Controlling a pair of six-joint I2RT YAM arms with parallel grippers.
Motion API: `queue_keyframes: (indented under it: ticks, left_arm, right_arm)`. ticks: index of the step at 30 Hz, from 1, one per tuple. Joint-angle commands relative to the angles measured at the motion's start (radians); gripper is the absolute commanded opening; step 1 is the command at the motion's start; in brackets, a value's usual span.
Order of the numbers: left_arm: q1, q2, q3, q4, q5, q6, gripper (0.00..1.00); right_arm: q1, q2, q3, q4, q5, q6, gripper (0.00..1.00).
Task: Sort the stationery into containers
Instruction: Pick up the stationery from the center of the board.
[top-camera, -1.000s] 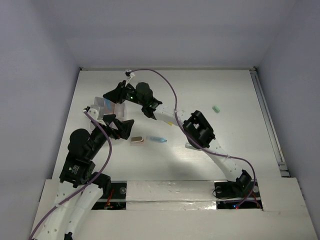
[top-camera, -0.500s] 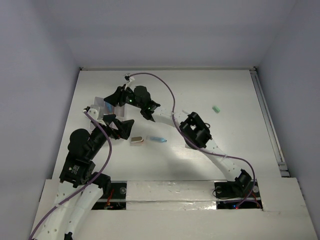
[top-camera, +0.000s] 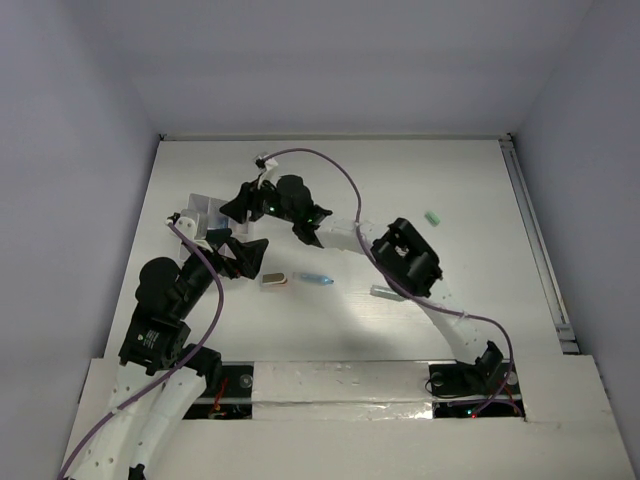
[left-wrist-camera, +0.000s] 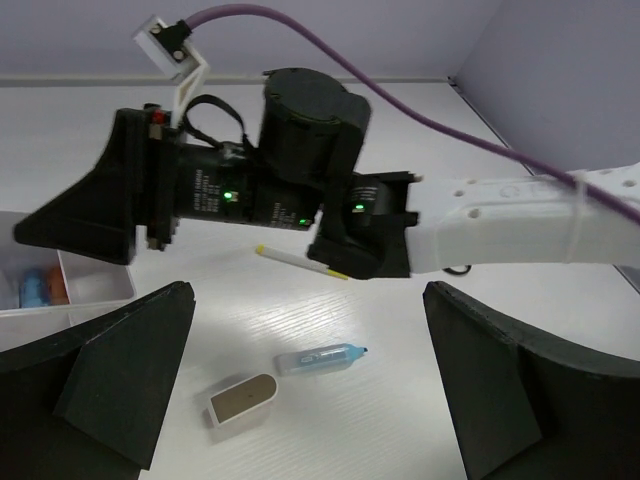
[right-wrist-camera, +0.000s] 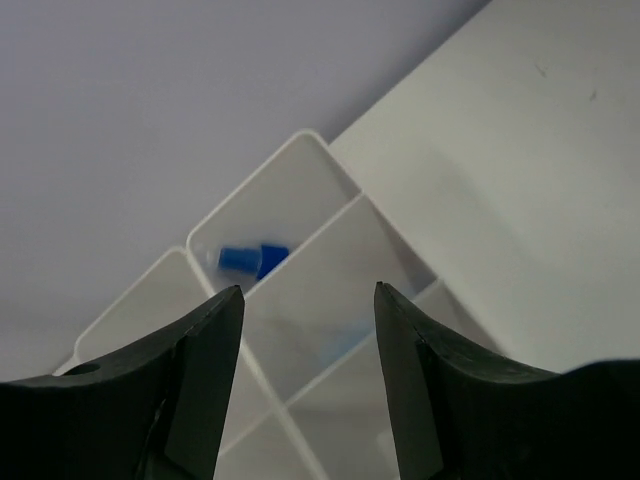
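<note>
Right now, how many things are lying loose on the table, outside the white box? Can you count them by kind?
Tan-grey block: 1
Blue-tipped capsule: 1
Thin white pen: 1
Green capsule: 1
Pale teal capsule: 1
Black loop-shaped thing: 1
Total: 6

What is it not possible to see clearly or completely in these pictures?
Top view: the right gripper overlaps the white box, which is too small to show its contents.
Left wrist view: the box runs off the left edge; only a corner with blue and orange pieces shows.
Right wrist view: the gripper's fingers hide the nearer compartments; two blue pieces show.
Top view: the pale piece by the right arm is too small to name.
</note>
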Motion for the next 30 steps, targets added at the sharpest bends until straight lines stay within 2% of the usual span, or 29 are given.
queue_keyframes:
  ticks: [1, 3, 6, 7, 9, 10, 12, 13, 16, 19, 22, 30]
  left_arm:
    - [0.003, 0.003, 0.044, 0.061, 0.010, -0.007, 0.99]
    - [0.003, 0.002, 0.044, 0.061, 0.009, -0.006, 0.99]
    - [0.003, 0.002, 0.045, 0.064, 0.009, -0.006, 0.99]
    - [0.003, 0.003, 0.045, 0.063, 0.007, -0.006, 0.99]
    - [0.003, 0.006, 0.050, 0.057, -0.001, -0.004, 0.99]
    - [0.003, 0.006, 0.049, 0.054, -0.002, -0.004, 0.99]
    - [0.003, 0.003, 0.047, 0.060, -0.004, -0.003, 0.99]
    - [0.013, 0.002, 0.045, 0.061, -0.005, -0.003, 0.99]
    - [0.023, 0.000, 0.045, 0.061, -0.013, -0.003, 0.99]
    - [0.033, 0.003, 0.042, 0.064, -0.011, -0.004, 0.99]
    - [0.052, 0.005, 0.042, 0.067, -0.008, -0.006, 0.99]
    - [0.062, 0.020, 0.039, 0.075, 0.009, -0.006, 0.99]
  right_arm:
    - [0.011, -0.225, -0.199, 0.098, 0.010, -0.138, 0.60]
    - [0.001, -0.344, -0.367, 0.075, 0.004, -0.199, 0.59]
    - [-0.017, -0.489, -0.519, -0.007, -0.027, -0.323, 0.56]
    - [-0.026, -0.516, -0.588, -0.081, -0.071, -0.390, 0.55]
    - [-0.026, -0.573, -0.624, -0.183, -0.128, -0.511, 0.55]
    - [-0.026, -0.583, -0.626, -0.306, -0.177, -0.540, 0.58]
    - [-0.026, -0.595, -0.612, -0.420, -0.211, -0.644, 0.61]
    - [-0.026, -0.595, -0.601, -0.514, -0.217, -0.669, 0.67]
    - [-0.026, -0.577, -0.548, -0.680, -0.204, -0.750, 0.79]
    - [-0.026, -0.544, -0.475, -0.802, -0.210, -0.802, 0.84]
    - [-0.026, -0.494, -0.423, -0.873, -0.239, -0.822, 0.86]
    - [0.012, -0.440, -0.399, -0.888, -0.248, -0.831, 0.88]
